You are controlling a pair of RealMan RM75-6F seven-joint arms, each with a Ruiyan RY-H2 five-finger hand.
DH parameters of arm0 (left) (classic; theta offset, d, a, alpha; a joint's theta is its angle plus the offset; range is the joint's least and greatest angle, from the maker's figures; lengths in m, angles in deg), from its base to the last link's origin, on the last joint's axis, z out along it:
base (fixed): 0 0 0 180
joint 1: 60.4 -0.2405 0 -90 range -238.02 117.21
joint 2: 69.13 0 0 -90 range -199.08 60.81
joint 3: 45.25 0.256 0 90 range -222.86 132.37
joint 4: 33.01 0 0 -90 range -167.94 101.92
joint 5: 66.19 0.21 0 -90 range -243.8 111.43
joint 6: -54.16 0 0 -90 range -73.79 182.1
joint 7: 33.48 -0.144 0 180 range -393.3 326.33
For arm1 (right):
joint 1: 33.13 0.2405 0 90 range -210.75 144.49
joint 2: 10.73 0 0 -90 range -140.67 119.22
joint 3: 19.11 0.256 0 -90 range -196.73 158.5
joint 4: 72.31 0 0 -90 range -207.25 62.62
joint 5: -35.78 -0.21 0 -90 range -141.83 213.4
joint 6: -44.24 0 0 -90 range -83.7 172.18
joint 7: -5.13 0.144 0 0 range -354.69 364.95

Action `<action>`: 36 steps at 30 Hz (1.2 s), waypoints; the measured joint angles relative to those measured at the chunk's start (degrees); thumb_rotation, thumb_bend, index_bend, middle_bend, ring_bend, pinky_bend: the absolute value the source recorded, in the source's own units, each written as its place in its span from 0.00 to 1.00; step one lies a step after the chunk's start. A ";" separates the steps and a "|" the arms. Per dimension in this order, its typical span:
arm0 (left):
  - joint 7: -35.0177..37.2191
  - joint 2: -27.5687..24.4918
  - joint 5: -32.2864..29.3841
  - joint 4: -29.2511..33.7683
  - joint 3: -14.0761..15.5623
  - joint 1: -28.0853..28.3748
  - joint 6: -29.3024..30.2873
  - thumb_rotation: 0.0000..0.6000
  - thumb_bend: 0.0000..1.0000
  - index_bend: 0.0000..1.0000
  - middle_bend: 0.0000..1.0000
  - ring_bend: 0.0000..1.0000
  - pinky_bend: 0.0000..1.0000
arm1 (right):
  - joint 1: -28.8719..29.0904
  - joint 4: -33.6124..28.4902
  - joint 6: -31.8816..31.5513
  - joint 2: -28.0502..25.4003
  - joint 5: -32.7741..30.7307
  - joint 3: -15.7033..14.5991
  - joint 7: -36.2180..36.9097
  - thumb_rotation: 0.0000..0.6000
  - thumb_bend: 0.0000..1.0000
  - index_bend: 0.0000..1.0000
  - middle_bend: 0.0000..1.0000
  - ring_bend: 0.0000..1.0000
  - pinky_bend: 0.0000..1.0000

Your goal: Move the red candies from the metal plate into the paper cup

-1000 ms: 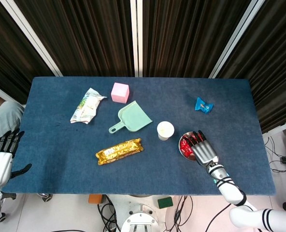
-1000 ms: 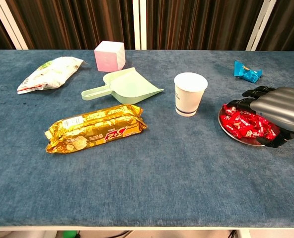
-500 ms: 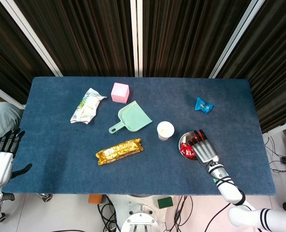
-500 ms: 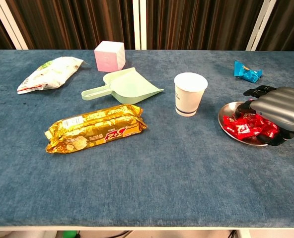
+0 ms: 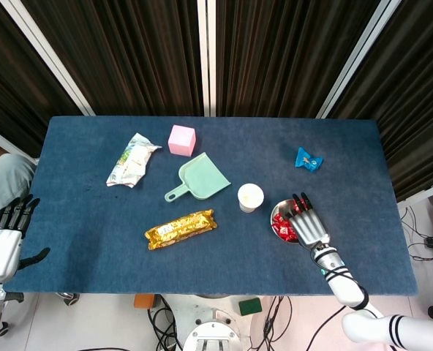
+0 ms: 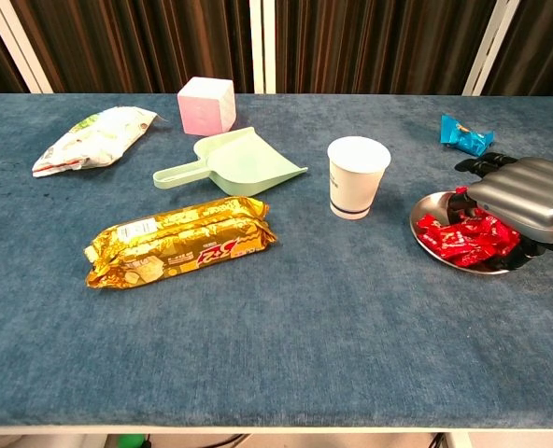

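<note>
table: blue cloth (image 6: 258,327), dark curtains behind
right hand (image 6: 524,196): still over the metal plate (image 6: 432,248), fingers curled, grasp unclear
red candies (image 6: 468,238): not yet in the paper cup (image 6: 358,176)

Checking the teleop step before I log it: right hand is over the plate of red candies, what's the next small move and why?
Probably close the fingers on a candy or two and lift. The right hand lies over the far side of the metal plate, fingers down among the red candies, but whether it grips any can't be told. The paper cup stands upright just left of the plate, a short carry.
</note>
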 measured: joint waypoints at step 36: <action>-0.16 0.06 -0.28 -0.01 0.02 0.26 -0.56 1.00 0.10 0.07 0.05 0.01 0.14 | -0.85 0.65 -2.49 -0.73 2.68 1.79 1.95 1.00 0.46 0.77 0.60 0.09 0.00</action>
